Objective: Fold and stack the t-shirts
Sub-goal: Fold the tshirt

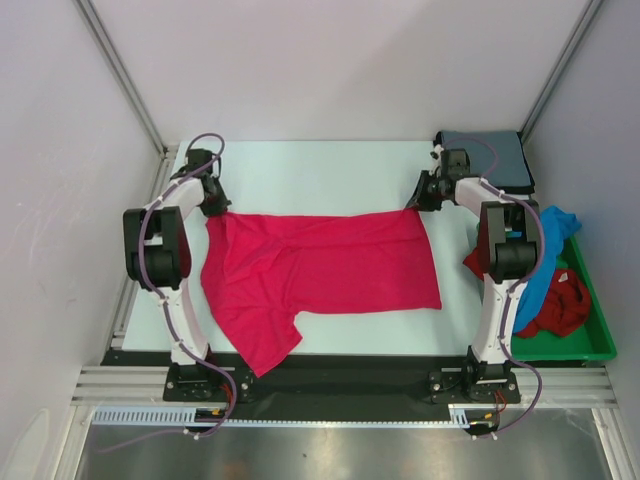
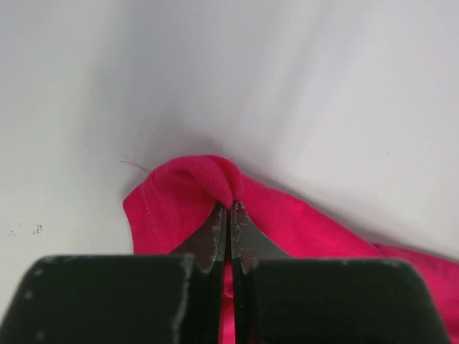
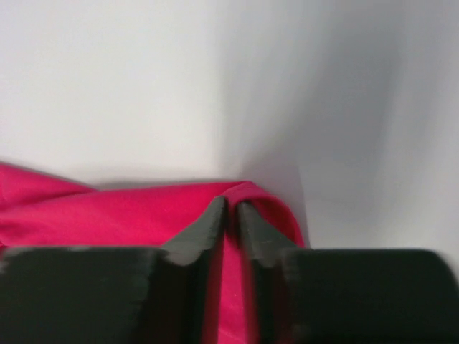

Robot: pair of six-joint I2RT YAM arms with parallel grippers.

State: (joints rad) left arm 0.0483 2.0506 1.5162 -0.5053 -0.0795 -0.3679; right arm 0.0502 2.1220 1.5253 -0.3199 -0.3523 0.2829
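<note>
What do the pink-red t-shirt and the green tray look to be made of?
Pink-red t-shirt: soft matte knit cloth, probably cotton jersey; it wrinkles and bunches, with a stitched hem. Green tray: seemingly rigid plastic, smooth, with a raised moulded rim.

Four t-shirts: pink-red (image 1: pixel 330 265), grey-blue (image 1: pixel 495 160), bright blue (image 1: pixel 558 224), darker red (image 1: pixel 560 305); one green tray (image 1: pixel 565 352); two pincers (image 1: pixel 222 210) (image 1: pixel 410 205).
</note>
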